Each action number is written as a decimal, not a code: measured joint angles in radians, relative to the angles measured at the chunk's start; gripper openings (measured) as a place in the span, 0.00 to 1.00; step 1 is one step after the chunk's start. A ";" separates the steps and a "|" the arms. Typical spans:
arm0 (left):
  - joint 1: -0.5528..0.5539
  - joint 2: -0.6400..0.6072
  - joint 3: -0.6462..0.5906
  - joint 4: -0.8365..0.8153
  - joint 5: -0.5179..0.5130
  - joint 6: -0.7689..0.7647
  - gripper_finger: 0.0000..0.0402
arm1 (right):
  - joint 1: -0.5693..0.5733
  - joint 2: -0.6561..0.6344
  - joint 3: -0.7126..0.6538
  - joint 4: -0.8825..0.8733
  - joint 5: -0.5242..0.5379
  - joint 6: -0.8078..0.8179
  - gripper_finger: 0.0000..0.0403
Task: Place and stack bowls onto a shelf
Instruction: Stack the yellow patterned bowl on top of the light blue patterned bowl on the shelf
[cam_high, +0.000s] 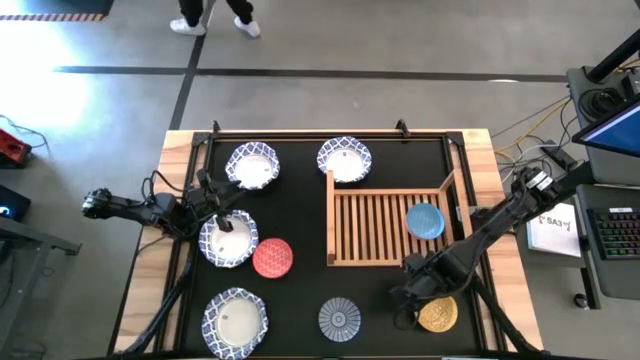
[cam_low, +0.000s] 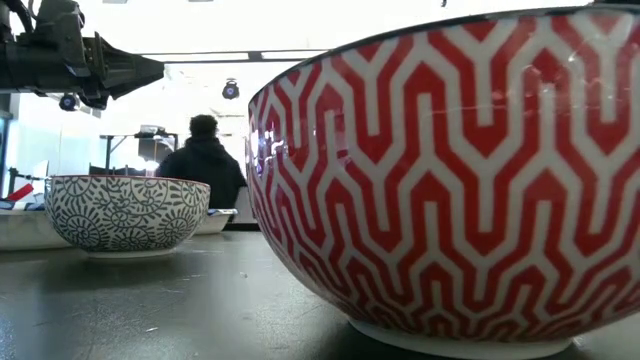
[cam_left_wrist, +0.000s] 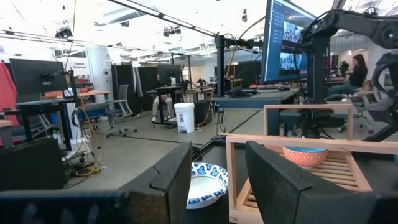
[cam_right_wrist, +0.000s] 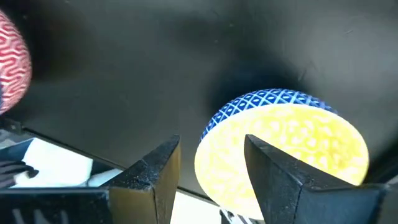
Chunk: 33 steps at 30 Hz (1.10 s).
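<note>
The light-wood slatted shelf lies right of centre, with a small blue bowl standing on its slats near the right rail. On the black mat stand several large blue-and-white bowls, a red bowl, a grey radial bowl and a yellow bowl. My right gripper hovers open over the yellow bowl, pointing steeply down and touching nothing. My left gripper is open and level above a large bowl at the left, with nothing between its fingers.
The mat's wooden border frames the table. The red bowl fills the low view; a large patterned bowl stands behind it. A person sits beyond the table. Bare mat lies between the red bowl and the shelf.
</note>
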<state>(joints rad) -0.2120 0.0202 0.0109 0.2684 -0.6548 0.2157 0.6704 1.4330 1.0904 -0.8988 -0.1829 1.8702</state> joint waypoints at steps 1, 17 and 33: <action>0.000 0.000 0.000 0.000 0.000 0.000 0.34 | 0.007 0.010 0.000 0.003 0.000 0.011 0.41; 0.000 0.002 0.000 0.000 0.000 0.000 0.34 | 0.013 0.187 0.000 0.053 -0.105 0.025 0.38; 0.000 0.002 0.000 -0.001 0.000 0.000 0.34 | 0.013 0.227 0.001 0.059 -0.146 -0.094 0.05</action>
<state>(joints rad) -0.2122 0.0221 0.0109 0.2674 -0.6548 0.2157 0.6838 1.6603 1.0916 -0.8393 -0.3290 1.7760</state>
